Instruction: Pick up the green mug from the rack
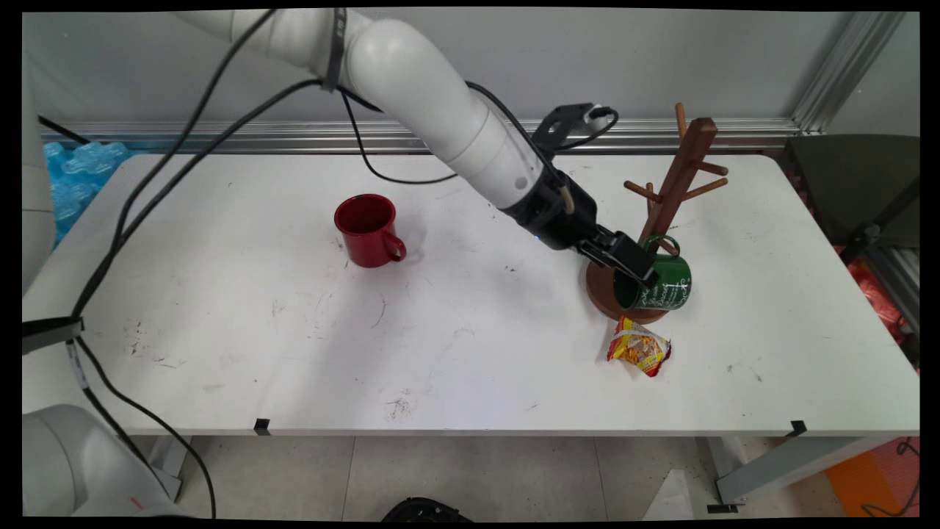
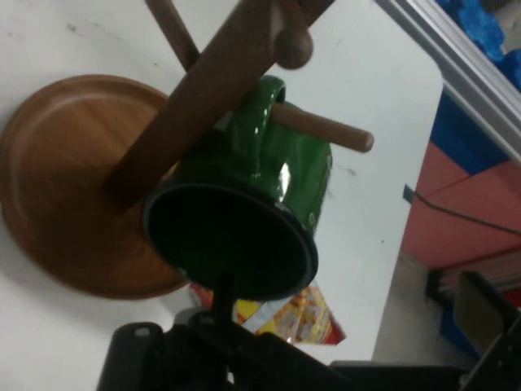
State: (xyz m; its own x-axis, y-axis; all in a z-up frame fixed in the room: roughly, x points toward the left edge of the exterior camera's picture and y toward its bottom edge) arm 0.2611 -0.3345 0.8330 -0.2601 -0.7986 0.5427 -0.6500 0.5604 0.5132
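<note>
Green mug [image 1: 664,283] hangs by its handle on a low peg of the wooden mug tree [image 1: 672,198] near the tabletop's far right corner, its rim beside the open black gripper [image 1: 637,270], a snack packet [image 1: 639,348] just in front.

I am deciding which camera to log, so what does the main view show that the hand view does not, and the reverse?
Only the main view shows the red mug standing apart at the table's middle left, the rack's upper pegs, and the arm with its cables. Only the hand view shows the green mug's dark inside, its handle hooked over a lower peg, and the gripper open beside its rim. Both show the green mug on the wooden mug rack and the yellow snack packet beside the rack's round base.
</note>
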